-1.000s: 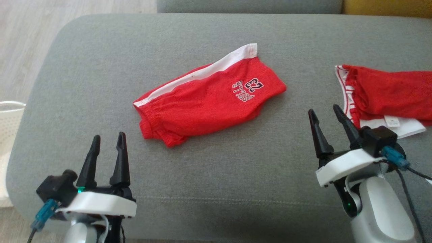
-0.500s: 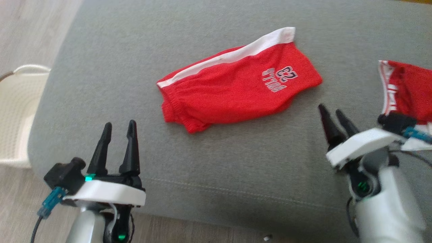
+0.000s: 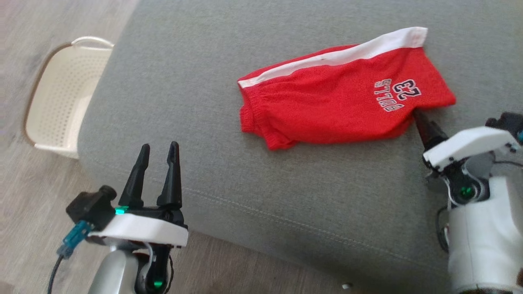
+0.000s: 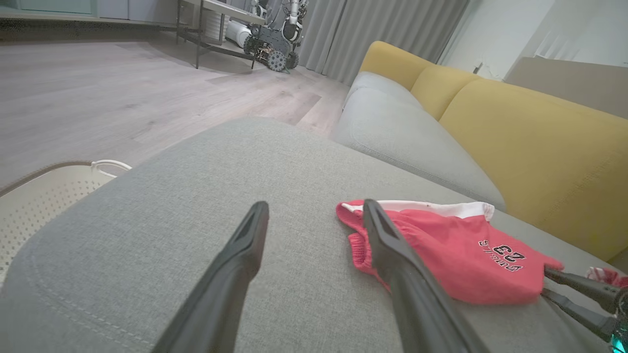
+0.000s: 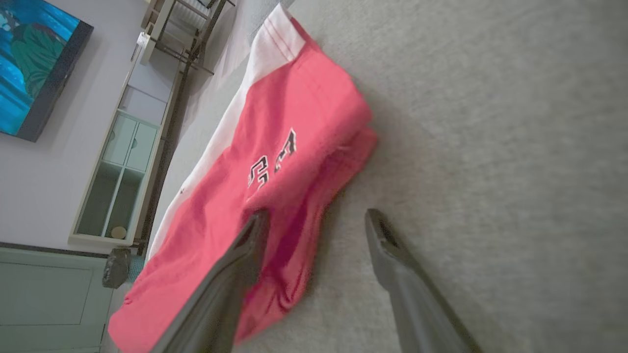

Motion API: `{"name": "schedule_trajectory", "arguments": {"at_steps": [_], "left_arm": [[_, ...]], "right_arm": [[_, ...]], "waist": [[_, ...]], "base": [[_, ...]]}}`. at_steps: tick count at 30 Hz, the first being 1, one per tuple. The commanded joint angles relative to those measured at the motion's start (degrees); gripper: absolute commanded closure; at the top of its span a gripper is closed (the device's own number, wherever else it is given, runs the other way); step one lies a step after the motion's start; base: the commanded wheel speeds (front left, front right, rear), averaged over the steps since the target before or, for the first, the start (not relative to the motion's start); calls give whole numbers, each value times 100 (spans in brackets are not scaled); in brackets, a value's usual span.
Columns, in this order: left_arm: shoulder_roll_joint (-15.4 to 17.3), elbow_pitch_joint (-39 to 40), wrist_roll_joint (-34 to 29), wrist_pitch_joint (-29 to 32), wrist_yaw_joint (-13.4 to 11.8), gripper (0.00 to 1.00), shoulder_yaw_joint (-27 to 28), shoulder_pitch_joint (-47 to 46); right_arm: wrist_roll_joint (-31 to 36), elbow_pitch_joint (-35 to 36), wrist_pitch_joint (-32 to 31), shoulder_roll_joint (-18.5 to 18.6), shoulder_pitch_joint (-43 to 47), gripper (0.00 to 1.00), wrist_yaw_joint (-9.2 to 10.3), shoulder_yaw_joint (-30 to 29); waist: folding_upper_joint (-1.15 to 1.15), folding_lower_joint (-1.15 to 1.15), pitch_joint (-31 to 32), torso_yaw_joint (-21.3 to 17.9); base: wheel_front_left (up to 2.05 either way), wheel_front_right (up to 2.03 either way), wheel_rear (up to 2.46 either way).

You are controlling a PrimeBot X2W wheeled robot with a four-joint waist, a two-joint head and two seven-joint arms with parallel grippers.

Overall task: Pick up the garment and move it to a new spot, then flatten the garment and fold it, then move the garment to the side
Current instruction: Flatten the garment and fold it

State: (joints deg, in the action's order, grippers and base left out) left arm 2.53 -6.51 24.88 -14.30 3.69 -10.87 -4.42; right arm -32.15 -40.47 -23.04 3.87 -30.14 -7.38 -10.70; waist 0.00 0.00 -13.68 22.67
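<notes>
The garment (image 3: pixel 335 106) is a pair of red shorts with a white side stripe and a "BULLS 23" print, lying folded on the grey cushion (image 3: pixel 212 73). My right gripper (image 3: pixel 417 115) is at the garment's right end, jaws open. In the right wrist view the right gripper (image 5: pixel 316 218) has one finger over the red cloth (image 5: pixel 255 162) and the other over bare grey fabric. My left gripper (image 3: pixel 157 151) stands open near the cushion's front left edge, well left of the garment. In the left wrist view the left gripper (image 4: pixel 314 208) has nothing between its fingers, and the garment (image 4: pixel 441 245) lies to their right.
A cream perforated basket (image 3: pixel 61 102) stands on the wooden floor left of the cushion, and shows again as the basket (image 4: pixel 39 196). A yellow sofa back (image 4: pixel 515 137) rises behind the grey seat. The cushion's front edge runs diagonally just past my left gripper.
The head camera has turned left, so the whole picture has shifted right and a second red garment has left view. My right gripper has moved in to the garment's right end.
</notes>
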Motion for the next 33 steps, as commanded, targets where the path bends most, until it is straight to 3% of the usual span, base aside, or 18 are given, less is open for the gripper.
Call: {"name": "schedule_trajectory", "arguments": {"at_steps": [1,15,23,33], "left_arm": [[35,212,33,-70,-25,0,147,-187],[35,278,127,-70,-90,0,-24,-252],[35,237,103,-70,-91,0,-68,-299],[35,234,135,-70,-104,0,-212,-328]], "right_arm": [[101,54,-74,-97,-333,0,-11,61],[563,-955,-47,-99,-1070,0,-11,-624],[402,-1151,115,-99,-1243,0,-11,-462],[908,-1604,127,-99,-1526,0,-11,-549]], "waist": [[0,0,-61,116],[0,0,-220,343],[0,0,-292,304],[0,0,-313,403]], "base": [[0,0,0],[0,0,0],[0,0,0],[0,0,0]]}}
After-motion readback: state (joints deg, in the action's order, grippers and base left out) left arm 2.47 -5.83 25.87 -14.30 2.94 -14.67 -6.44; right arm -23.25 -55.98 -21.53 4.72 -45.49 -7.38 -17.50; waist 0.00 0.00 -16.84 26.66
